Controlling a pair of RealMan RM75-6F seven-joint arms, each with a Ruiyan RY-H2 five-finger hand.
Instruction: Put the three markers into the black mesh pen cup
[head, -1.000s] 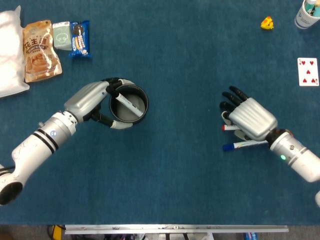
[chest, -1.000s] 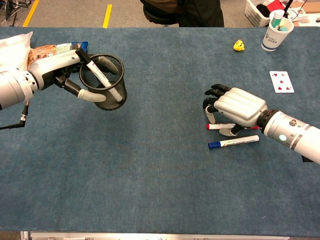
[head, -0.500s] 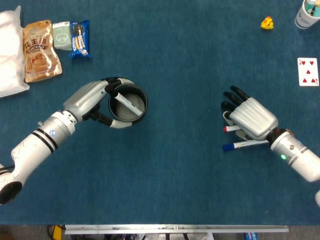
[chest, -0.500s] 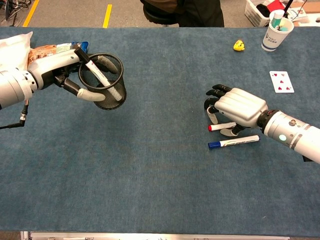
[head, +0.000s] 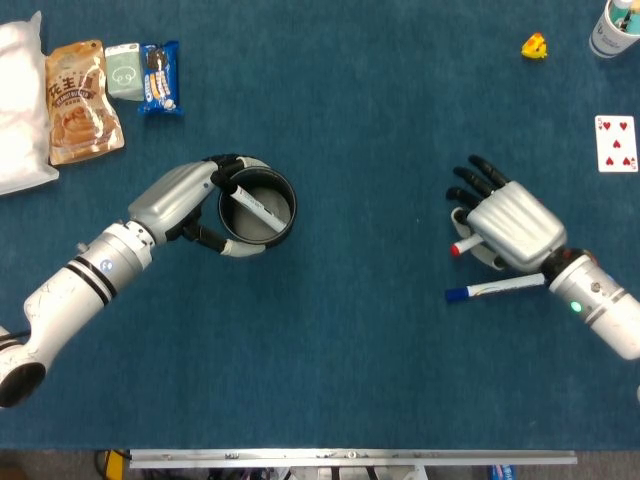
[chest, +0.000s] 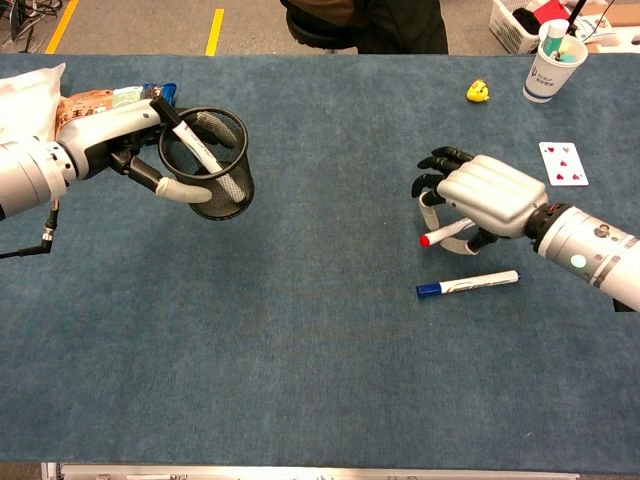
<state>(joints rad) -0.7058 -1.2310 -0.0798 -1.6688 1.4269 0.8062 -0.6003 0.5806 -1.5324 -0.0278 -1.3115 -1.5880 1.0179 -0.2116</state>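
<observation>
My left hand (head: 190, 205) (chest: 120, 140) grips the black mesh pen cup (head: 257, 207) (chest: 207, 164) by its rim and holds it tilted above the table. One black-capped marker (head: 252, 205) (chest: 192, 139) leans inside the cup. My right hand (head: 505, 225) (chest: 482, 195) holds the red-capped marker (head: 462, 245) (chest: 443, 234) under its palm, lifted off the cloth with the red tip pointing left. The blue-capped marker (head: 492, 289) (chest: 467, 284) lies flat on the table just in front of that hand.
Snack packets (head: 83, 88) and a white bag (head: 20, 105) lie at the far left. A playing card (head: 616, 143) (chest: 563, 163), a small yellow toy (head: 535, 46) (chest: 478, 92) and a paper cup (chest: 553, 63) stand at the far right.
My right hand has lifted the red-capped marker off the table and drawn back to the right a little. The blue marker and my left hand with the cup have stayed put.
</observation>
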